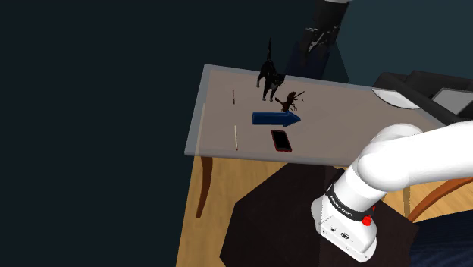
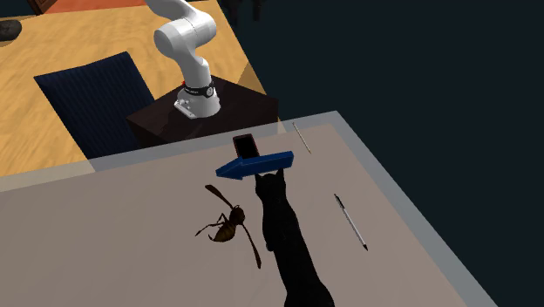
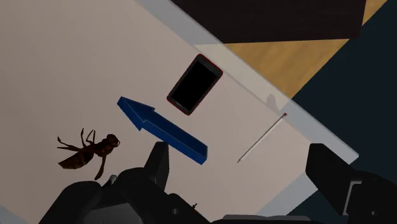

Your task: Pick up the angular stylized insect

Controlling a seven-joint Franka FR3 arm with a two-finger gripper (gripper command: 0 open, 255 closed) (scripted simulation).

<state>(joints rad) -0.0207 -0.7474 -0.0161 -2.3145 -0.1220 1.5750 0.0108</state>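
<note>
**Gripper** (image 3: 238, 154): mine. Two black fingers set wide apart, nothing between the pads, nothing held. It hangs above the table, clear of every object.

**Target: insect** (image 1: 290, 99). Wasp-like figure, dull brown, faceted body, thin angled legs and long narrow wings splayed flat. It lies a little right of centre on the tabletop in the shoulder view, and low and centre in the second exterior view. In the wrist view it lies off to the outside of one finger, not in the gap.

**Cat figure** (image 1: 269, 76): black, matte, standing, tail raised. It is just beside the insect, to its upper left in the shoulder view.

**Arrow** (image 3: 162, 127): blue, flat slab with bevelled edges, near the insect on its lower side in the shoulder view.

**Phone** (image 3: 195, 84): glossy black face, red rim, rounded corners, lying flat beyond the arrow.

**Pen** (image 3: 261, 139): thin pale rod near the table edge.

**Table** (image 1: 227, 114): smooth grey-beige top with a pale border.

**Hazards, as I judge them:**
- Closing on a leg or wing instead of the body would likely let the insect pivot or slip out.
- Its low, flat pose leaves little to pinch, so my fingertips may strike the tabletop.
- Coming down with the fingers this wide could tip the cat or shove the arrow.
- I am off-centre, so a straight descent would miss.
</note>
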